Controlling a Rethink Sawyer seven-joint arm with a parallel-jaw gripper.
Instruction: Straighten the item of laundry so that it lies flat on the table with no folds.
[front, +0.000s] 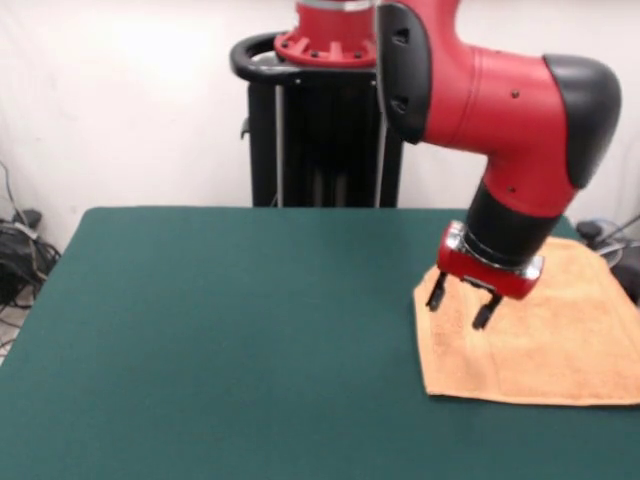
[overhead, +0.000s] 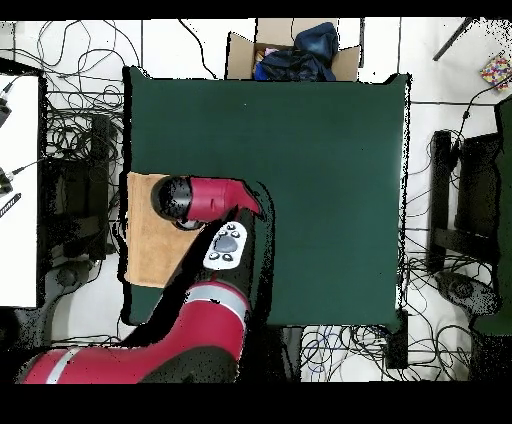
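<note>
The green worktop (front: 220, 330) lies bare from the centre round to nine o'clock; only the towel (front: 560, 345) at three o'clock, the open pincer (front: 464, 304) hanging over it, interrupts passage.

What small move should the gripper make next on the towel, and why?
Probably lower straight down. The gripper hangs open above the towel's inner edge without touching it, and the towel lies at the table's side edge, possibly overhanging.
</note>
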